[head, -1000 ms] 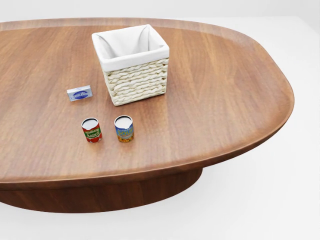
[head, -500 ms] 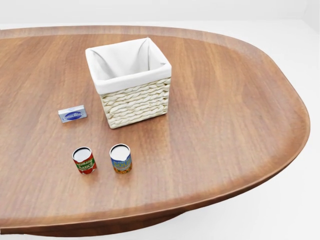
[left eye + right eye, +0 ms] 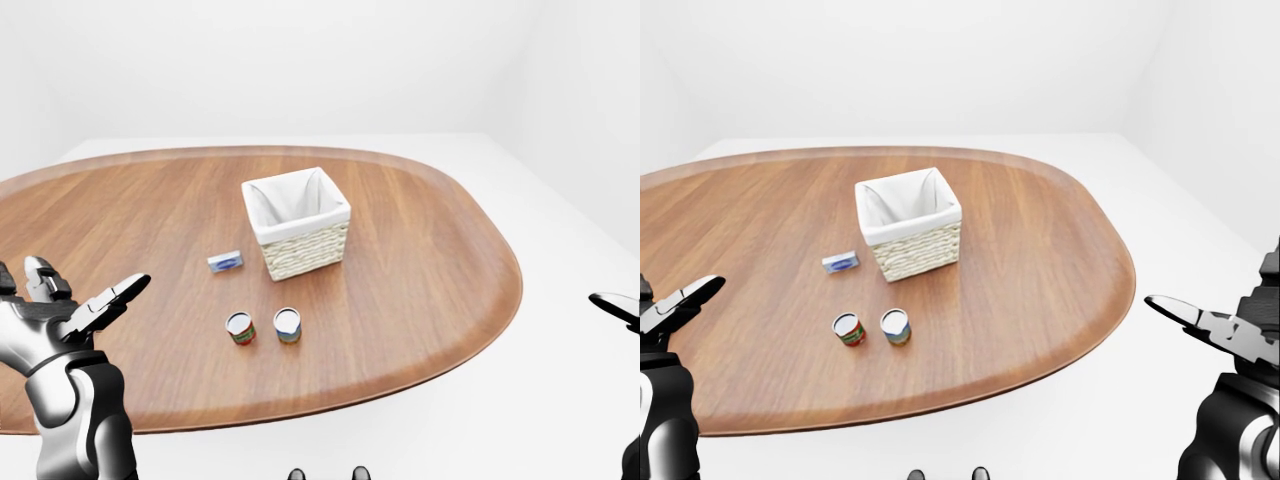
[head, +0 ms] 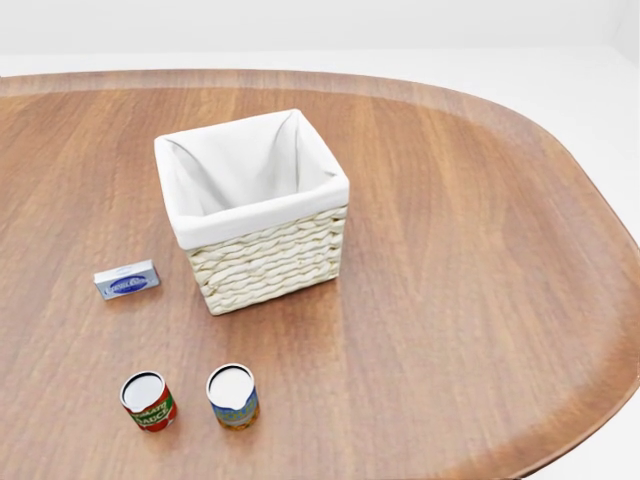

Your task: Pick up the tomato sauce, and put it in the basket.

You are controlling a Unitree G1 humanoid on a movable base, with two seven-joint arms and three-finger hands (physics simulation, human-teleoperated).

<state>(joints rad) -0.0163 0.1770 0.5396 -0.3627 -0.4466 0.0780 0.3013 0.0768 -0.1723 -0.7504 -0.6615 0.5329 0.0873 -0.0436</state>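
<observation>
— Wood, warm brown, is most of what shows: a rounded table with a raised rim; where on it is the tomato sauce can?

— The red tomato sauce can stands upright toward the table's near edge, at the bottom left of the head view; just beside it on the right stands a second can with a blue and orange label, the two close together but apart.

— And the basket?

— The woven basket with a white cloth lining sits nearer the table's middle, above the cans in the head view, open at the top; its inside shows only the white lining; a small flat blue and white box lies to its left, apart from it.

— The hands?

— The left hand is raised at the table's left end in the left-eye view, fingers spread and holding nothing; the right hand hangs off the table's right end over the white floor in the right-eye view, fingers stretched out and apart, also holding nothing; both are well away from the cans.
</observation>
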